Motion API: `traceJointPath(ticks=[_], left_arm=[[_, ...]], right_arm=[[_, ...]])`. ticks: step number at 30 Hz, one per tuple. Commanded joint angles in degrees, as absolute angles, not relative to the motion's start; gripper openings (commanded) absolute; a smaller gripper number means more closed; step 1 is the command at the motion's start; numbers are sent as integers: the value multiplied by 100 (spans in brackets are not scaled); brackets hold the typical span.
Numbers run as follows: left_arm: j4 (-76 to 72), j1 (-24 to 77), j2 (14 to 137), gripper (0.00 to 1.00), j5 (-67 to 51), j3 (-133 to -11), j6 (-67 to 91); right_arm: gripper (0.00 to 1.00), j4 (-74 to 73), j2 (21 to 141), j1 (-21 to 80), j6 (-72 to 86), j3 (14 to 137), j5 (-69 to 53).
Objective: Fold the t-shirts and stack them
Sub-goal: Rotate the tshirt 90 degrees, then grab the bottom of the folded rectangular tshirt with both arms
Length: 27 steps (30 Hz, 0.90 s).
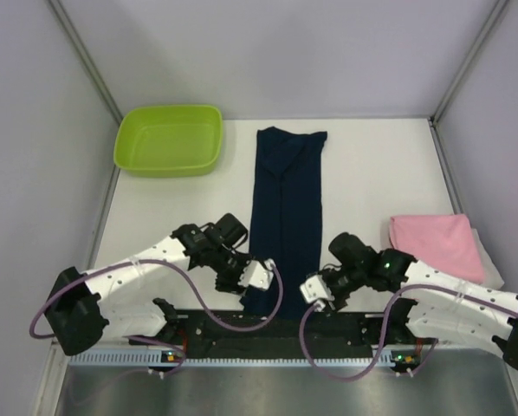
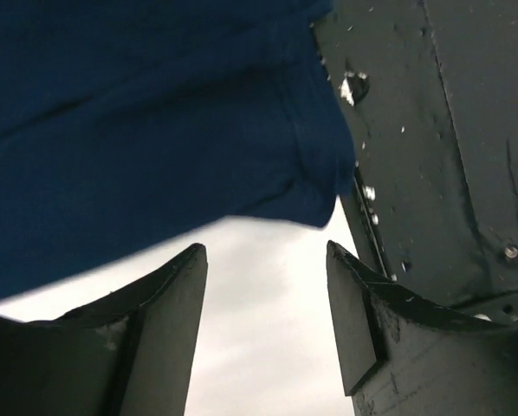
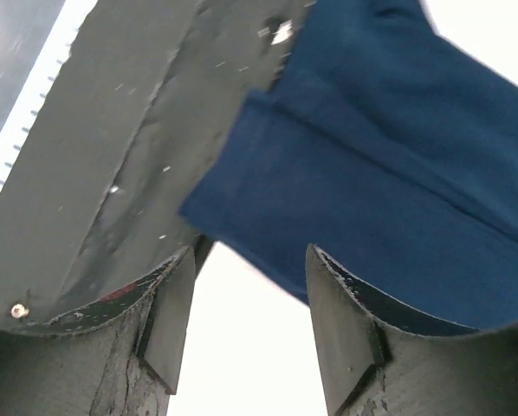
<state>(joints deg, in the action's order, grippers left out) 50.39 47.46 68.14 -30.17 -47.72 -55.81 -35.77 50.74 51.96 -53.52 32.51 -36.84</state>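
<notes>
Half open and empty, the left gripper [image 1: 261, 277] and right gripper [image 1: 314, 293] could snag only one hem layer, at lower centre, unfolding the navy t-shirt [image 1: 285, 208].

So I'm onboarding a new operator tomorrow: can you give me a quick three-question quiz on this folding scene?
1. True or false: the navy shirt lies folded into a long narrow strip.
2. What colour is the folded shirt on the right? A red, B pink, C green.
3. Fill in: the left pincer and the right pincer, each by a near corner of the navy shirt, are both ____.
Key: 1 true; 2 B; 3 open.
</notes>
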Motion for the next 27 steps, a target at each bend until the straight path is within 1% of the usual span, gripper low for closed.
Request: traceJointPath(ticks=[1,6,13,14,18,20,21,24,25,27], left_arm=[[4071,5237,6733,63,-3375,-4062,-6108],[3228,5431,6636,67,-3674,-3508,-6311],[2488,5731,6899,69,-2875,-3287,-6337],[2426,5739,6969,69,-2761,-3287,-6354],[2224,5757,7215,66,-2207,-3164,-6424],[2128,5757,7330,60,-2040,-3112,-6364],[2066,5766,7452,54,-1978,-3137,-6250],[2196,5766,7803,28,-1942,-3400,-5916],[2241,5757,7883,16,-1968,-3497,-5758],[2381,5766,7919,0,-2074,-3594,-5661]], right_arm=[[52,-3551,5098,5800,-6152,2927,-3392],[54,-2700,5132,6468,-6512,2426,-2918],[54,-2321,5809,6758,-6513,2479,-2637],[53,-2294,5879,6802,-6478,2461,-2619],[45,-2294,6082,6891,-6486,2417,-2330],[44,-2259,6169,6908,-6504,2408,-2207],[42,-2207,6213,6926,-6495,2391,-2102],[29,-2180,6275,6935,-6443,2347,-1785],[24,-2188,6258,6926,-6399,2347,-1723],[8,-2223,6197,6934,-6320,2347,-1731]])
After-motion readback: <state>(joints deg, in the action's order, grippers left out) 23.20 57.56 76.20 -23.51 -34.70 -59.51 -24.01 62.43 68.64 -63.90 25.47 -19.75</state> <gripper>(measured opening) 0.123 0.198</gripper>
